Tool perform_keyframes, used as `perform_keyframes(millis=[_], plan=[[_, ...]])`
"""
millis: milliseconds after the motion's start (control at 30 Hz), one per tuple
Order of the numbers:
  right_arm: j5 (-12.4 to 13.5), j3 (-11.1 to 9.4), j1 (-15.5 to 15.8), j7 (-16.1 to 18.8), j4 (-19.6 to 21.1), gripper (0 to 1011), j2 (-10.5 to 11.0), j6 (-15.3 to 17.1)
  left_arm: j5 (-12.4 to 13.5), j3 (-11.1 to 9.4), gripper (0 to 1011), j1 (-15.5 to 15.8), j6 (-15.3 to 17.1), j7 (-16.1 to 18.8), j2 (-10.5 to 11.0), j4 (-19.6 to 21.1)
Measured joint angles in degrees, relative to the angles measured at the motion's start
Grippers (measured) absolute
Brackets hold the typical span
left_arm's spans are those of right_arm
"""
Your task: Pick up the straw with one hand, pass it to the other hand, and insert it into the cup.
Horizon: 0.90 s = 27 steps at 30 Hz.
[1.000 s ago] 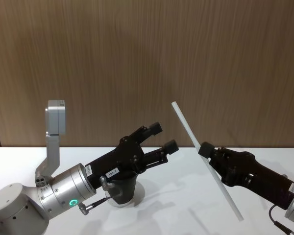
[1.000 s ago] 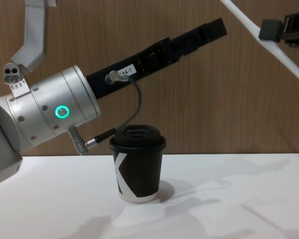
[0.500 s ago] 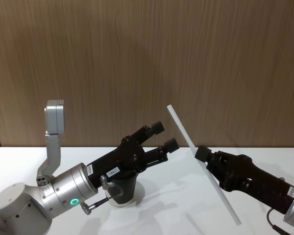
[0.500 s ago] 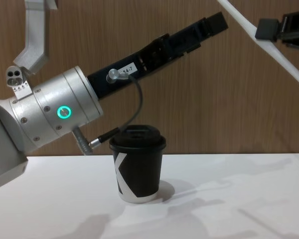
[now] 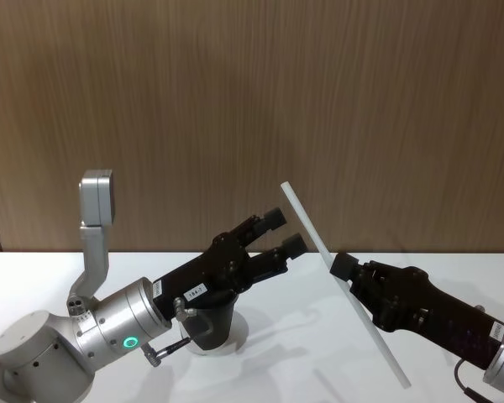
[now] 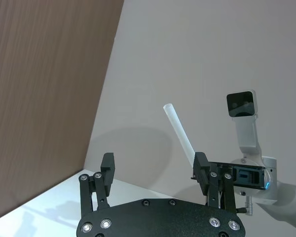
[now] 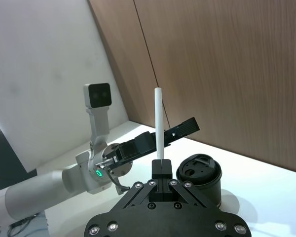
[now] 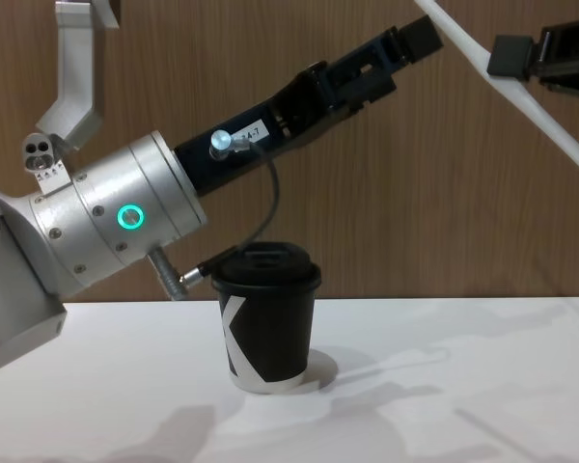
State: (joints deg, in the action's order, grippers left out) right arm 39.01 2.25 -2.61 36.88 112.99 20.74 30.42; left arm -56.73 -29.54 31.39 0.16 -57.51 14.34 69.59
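White straw in right pincer, left pincer seen spread from wrist

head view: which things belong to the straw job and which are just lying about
Job: straw, held tilted in the shut right end effector; open left end effector beside it; lidded black cup.
Just there: white table; wood wall.

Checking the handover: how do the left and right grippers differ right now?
The right gripper is shut on the straw, holding it tilted; the left gripper is open and empty. The left gripper reaches over the cup; the right gripper sits to the cup's right. Both are black and raised.
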Motion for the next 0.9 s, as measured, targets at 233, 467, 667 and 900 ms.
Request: perform_keyframes(millis=[233, 467, 667, 900], plan=[[0.18, 0.25, -0.03, -0.01, -0.14, 0, 0.38, -0.3, -1.11, -0.52, 1003, 0.98, 0.7, -1.44, -0.39, -1.76], [0.4, 0.53, -0.14, 0.09, -0.53, 0, 0.88, -0.68, -2.06, -0.87, 1003, 1.81, 1.18, -2.9, -0.83, -3.4], [0.63, 0.84, -0.26, 0.47, -0.89, 0, 1.26, -0.96, -2.95, -1.2, 1003, 2.62, 1.55, -4.32, -1.27, -4.84], [0.93, 1.42, -0.4, 1.12, -1.24, 0, 1.79, -1.34, -3.67, -1.55, 1003, 3.16, 1.77, -5.28, -1.45, -5.87]])
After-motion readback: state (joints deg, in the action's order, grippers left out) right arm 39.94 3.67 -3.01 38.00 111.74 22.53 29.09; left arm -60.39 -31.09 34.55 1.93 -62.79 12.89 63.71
